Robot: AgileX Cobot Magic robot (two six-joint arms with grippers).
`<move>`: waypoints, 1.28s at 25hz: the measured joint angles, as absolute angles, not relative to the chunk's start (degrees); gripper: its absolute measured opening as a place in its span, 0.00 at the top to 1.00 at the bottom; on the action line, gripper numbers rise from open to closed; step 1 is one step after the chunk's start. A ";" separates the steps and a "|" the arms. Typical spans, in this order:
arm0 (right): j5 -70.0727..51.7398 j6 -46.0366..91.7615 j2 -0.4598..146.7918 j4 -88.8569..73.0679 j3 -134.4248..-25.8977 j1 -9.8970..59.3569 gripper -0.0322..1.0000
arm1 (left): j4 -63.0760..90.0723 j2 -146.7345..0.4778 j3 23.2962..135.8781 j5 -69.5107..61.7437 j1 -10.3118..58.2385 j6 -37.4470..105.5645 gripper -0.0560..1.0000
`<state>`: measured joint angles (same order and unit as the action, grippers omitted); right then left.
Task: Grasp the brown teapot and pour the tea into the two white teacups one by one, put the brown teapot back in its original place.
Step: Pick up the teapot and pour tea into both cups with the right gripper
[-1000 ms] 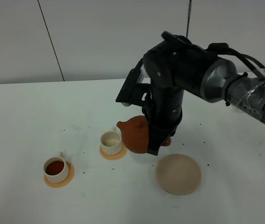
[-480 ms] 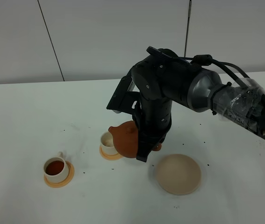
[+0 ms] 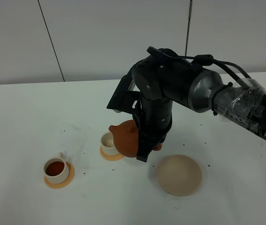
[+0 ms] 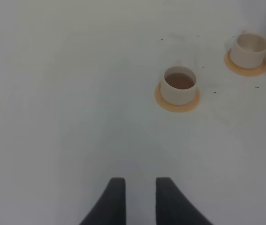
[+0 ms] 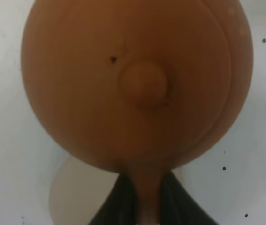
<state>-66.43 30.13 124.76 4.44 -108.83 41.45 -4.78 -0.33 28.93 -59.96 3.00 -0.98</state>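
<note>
The left fingers (image 4: 116, 202) hang above a bare patch of the white bench (image 3: 25, 117). They stand slightly apart with nothing between them, and they are well away from both cups.

Farthest left on the bench is the first white teacup (image 3: 57, 169), upright on an orange coaster (image 3: 60, 183). It holds dark reddish-brown tea, and its tiny handle points to the far side. To its right and a little farther back, the second white teacup (image 3: 109, 142) stands on its own orange coaster (image 3: 110, 155). Its inside looks pale cream in both the high view and the left wrist view.

Just to the right of that cup is the brown teapot (image 3: 127, 139). Its short spout (image 3: 112, 128) points left and reaches the second cup's right rim. The pot's round belly partly covers the cup in the high view, so I cannot tell whether pot and cup touch. The pictures also do not show whether any tea is running from the spout.

The black right arm (image 3: 170, 89) reaches down over the teapot from the right. In the right wrist view, the right fingers (image 5: 115, 209) are clamped on the pot's straight side handle (image 5: 142, 187), one on each side of it. The round body and the small lid knob (image 5: 144, 84) fill most of that view.

To the right of the teapot and nearer, the pale beige round mat (image 3: 179, 175) lies flat on the bench with nothing on it. It is near the pot but clear of it. Small dark specks dot the bench around the cups and the mat.
</note>
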 joint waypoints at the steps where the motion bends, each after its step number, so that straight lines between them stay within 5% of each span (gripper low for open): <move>1: -66.43 30.13 124.76 4.44 -108.83 41.45 0.88 | -4.78 -0.33 28.93 -59.96 3.00 -0.98 0.73; 32: -64.71 21.97 125.76 30.72 -108.83 48.98 0.88 | -4.78 -0.33 28.93 -59.96 3.00 -0.98 0.73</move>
